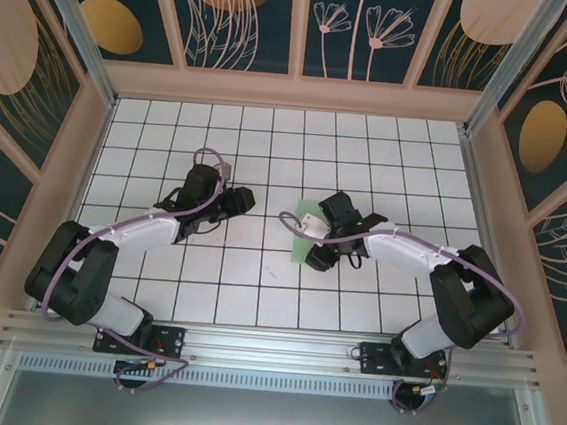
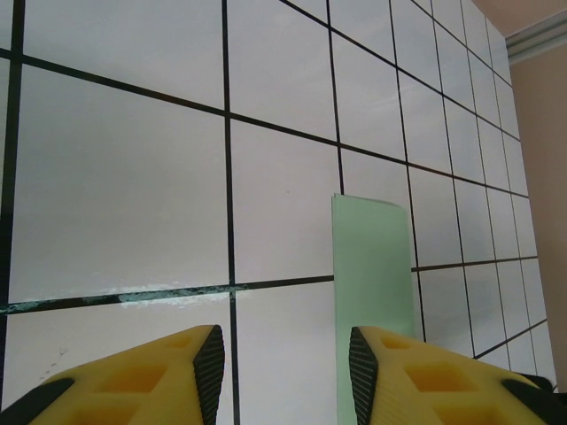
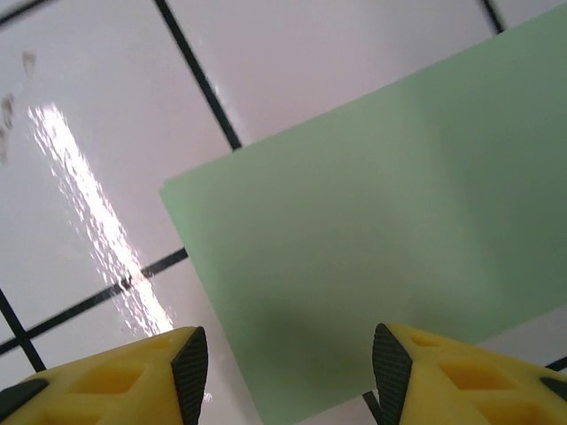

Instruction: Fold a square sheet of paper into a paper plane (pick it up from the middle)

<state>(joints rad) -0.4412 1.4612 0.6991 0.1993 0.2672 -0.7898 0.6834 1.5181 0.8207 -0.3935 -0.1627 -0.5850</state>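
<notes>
The left gripper [image 2: 286,363] and the right gripper [image 3: 288,359] have fingers spread, pinching nothing. The green paper [image 3: 381,221] lies under the right fingers; closing may only slide it.

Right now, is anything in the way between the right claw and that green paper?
Nothing visible. The right gripper hangs over the green paper with its jaws apart, and there is only bare paper beneath them.

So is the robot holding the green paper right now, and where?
No, nothing is held. The green paper lies under the right gripper, jaws apart; the left gripper is open too.
</notes>
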